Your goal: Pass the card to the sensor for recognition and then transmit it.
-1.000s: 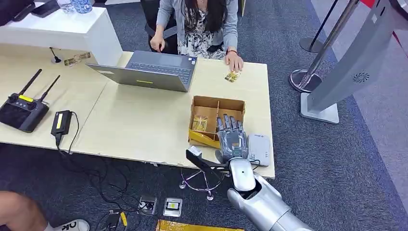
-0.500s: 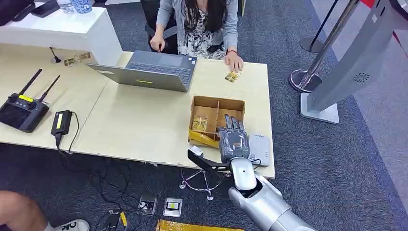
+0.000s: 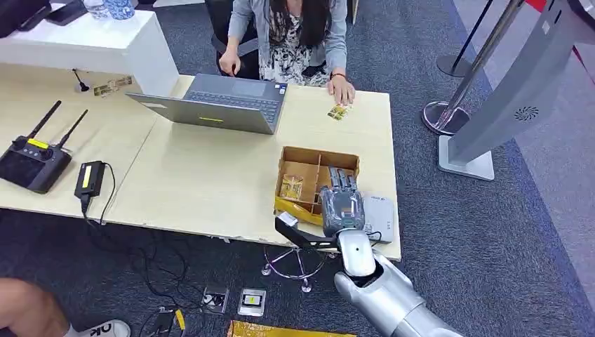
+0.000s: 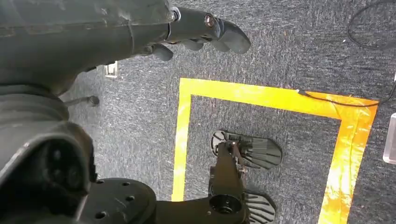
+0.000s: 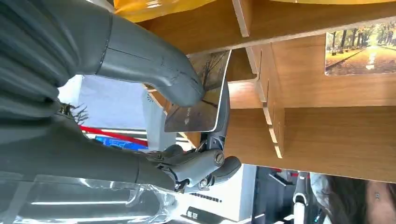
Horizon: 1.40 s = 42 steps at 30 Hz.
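The robot's right hand (image 3: 342,205) hovers over the near right compartment of the wooden divided box (image 3: 302,163) at lower centre of the head view, its fingers pointing away toward the person seated at the far edge of the desk (image 3: 210,175). In the right wrist view the thick grey thumb (image 5: 154,70) presses a card (image 5: 198,105) printed with a tree scene against a darker finger behind it, so the hand is clamped on the card, which sits at the box's edge beside a wooden divider. By these pictures, the pick-up looks done or nearly so; the pass over the sensor and the handover are both left to do.

The grey sensor (image 3: 378,216) lies flat on the desk just to the right of the hand, near the table's corner. Another card (image 3: 291,185) rests in the box's left compartment, and one more card (image 3: 339,111) lies on the desk at upper centre, just beside the person's hand (image 3: 343,92).

The silver right forearm rises from the lower right of the head view, wrist roughly level with the desk edge, palm down. The left hand (image 4: 196,35) hangs at the robot's side over grey carpet marked with yellow tape (image 4: 261,95), holding nothing, its fingers loosely curled yet apart.
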### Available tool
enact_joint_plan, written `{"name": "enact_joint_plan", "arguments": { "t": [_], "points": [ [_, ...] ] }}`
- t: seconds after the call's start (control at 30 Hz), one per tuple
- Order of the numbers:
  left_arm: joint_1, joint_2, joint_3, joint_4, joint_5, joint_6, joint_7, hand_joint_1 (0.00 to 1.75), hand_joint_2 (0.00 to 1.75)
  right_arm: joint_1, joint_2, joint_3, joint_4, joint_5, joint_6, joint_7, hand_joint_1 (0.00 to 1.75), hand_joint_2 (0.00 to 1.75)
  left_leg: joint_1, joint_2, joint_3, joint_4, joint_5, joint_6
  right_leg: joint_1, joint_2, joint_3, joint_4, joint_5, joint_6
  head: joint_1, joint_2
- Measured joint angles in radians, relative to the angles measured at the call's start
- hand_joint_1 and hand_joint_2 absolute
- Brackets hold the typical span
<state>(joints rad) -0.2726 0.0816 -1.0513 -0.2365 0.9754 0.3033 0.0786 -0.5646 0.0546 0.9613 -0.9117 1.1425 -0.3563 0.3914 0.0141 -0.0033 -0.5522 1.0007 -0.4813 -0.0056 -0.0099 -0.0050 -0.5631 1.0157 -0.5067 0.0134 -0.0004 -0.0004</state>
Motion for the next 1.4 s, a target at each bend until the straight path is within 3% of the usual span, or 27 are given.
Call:
{"name": "enact_joint_plan", "arguments": {
  "t": [0.27, 0.5, 1.0, 1.4],
  "points": [
    [0.000, 0.000, 0.000, 0.000, 0.002, 0.001, 0.000, 0.00, 0.00, 0.000, 0.000, 0.000, 0.014, -0.001, -0.026, -0.019, 1.75, 1.75, 0.000, 0.000, 0.000, 0.000, 0.000, 0.000, 0.000, 0.000, 0.000, 0.000, 0.000, 0.000, 0.000, 0.000],
    [0.004, 0.000, 0.000, 0.000, 0.006, 0.005, -0.004, 0.00, 0.00, -0.001, 0.006, 0.000, 0.018, 0.025, -0.097, -0.051, 1.75, 1.75, 0.000, 0.000, 0.000, 0.000, 0.000, 0.000, 0.000, 0.000, 0.000, 0.000, 0.000, 0.000, 0.000, 0.000],
    [0.006, -0.001, 0.000, 0.000, -0.002, 0.004, -0.005, 0.00, 0.00, -0.085, 0.003, -0.001, -0.219, 0.114, -0.049, -0.041, 1.75, 1.75, 0.000, 0.000, 0.000, 0.000, 0.000, 0.000, 0.000, 0.001, -0.001, 0.000, 0.000, 0.000, 0.000, 0.000],
    [-0.001, -0.009, -0.002, 0.000, -0.021, 0.003, 0.004, 0.00, 0.00, -0.129, 0.001, -0.010, -0.186, 0.018, -0.091, -0.063, 1.75, 1.75, 0.000, 0.000, 0.000, 0.000, 0.000, -0.001, 0.000, 0.000, -0.001, 0.000, 0.000, 0.000, 0.000, 0.000]
  ]
}}
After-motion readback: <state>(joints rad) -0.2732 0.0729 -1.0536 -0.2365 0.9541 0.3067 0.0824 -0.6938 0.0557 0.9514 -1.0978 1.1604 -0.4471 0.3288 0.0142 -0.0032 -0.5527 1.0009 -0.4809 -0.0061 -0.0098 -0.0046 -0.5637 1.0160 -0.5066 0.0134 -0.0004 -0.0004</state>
